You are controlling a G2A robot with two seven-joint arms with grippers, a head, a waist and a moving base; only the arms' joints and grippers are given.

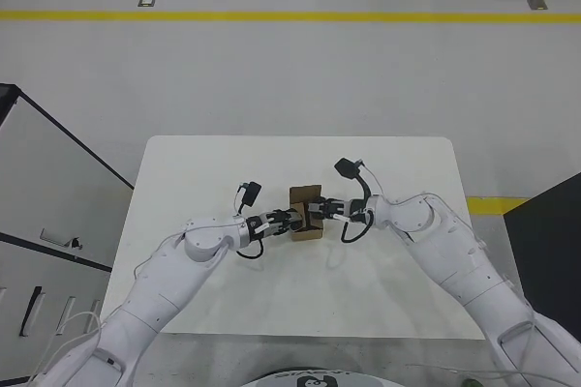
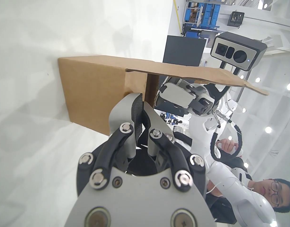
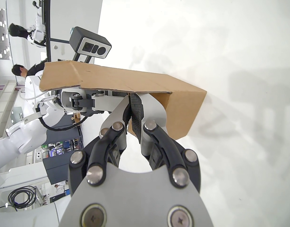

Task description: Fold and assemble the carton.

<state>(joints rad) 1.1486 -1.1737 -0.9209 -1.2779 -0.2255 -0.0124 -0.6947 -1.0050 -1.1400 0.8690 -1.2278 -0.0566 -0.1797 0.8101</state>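
Since both arms have hold of it, what matters to me right now is how the carton (image 1: 306, 198) sits between my two grips. It's on the white worktop (image 1: 203, 174), just below the middle of the top view. My left end effector (image 1: 285, 221) comes at it from the left of the frame and my right end effector (image 1: 326, 208) from the right, pretty much nose to nose. Both are closed down tight, each pinching a thin cardboard edge on its own side, so neither arm is nearer; they're both touching. In the left wrist view I can see the other end effector just past the edge I'm holding, so I'd say the box is still an open sleeve. Its open axis looks to run up from the worktop, toward the top camera. One long flap (image 2: 206, 77) sticks out loose past the body, not folded in. My guess is the next fold needs one side holding firm while the other pushes across that axis, otherwise the sleeve could skew or slide.
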